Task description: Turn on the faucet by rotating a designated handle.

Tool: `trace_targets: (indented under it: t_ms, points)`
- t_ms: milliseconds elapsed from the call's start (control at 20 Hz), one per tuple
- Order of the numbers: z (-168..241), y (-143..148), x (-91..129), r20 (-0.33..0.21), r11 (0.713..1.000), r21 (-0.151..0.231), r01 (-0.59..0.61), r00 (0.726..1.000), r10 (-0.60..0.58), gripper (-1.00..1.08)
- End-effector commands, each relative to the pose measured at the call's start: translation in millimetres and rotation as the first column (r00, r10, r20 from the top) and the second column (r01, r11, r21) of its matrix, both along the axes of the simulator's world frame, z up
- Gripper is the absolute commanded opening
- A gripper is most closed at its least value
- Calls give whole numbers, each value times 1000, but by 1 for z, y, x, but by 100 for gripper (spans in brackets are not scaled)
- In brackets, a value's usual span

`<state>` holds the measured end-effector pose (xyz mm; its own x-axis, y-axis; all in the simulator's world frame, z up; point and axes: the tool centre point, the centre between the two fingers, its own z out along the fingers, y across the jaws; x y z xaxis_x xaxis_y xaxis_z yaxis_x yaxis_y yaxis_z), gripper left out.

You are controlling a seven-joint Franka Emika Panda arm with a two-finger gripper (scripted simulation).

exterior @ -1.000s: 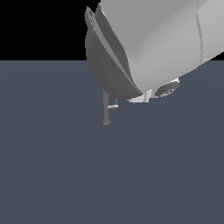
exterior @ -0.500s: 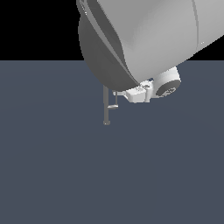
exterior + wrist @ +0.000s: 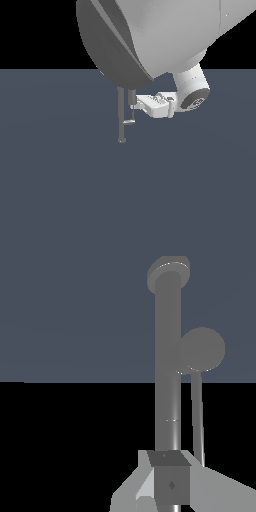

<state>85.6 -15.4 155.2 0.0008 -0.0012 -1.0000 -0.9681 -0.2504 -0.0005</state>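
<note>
Grey metal faucet point(image 3: 121, 115) w/ lighter grey handle point(image 3: 129, 121), white pincer point(image 3: 134, 103), slate-blue floor point(image 3: 75, 190), black bkgd.

Obstacles: faucet point(image 3: 121, 115) stem, handle point(image 3: 129, 121) jutting toward the exterior view's right, gripper point(image 3: 134, 102) just beside both (contact unclear). Free room: bare floor point(image 3: 60, 190) all around the foot
</note>
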Motion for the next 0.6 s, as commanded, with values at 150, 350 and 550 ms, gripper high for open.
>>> trace_targets:
  t_ms: [150,350,550]
  points:
    - [0,-1,-4,-1,1000,0,2,1000,-2,-100]
    - [0,-3,-12,-1,1000,0,1,1000,-1,-100]
    - [-1,-6,-20,-1,1000,0,1,1000,-1,-100]
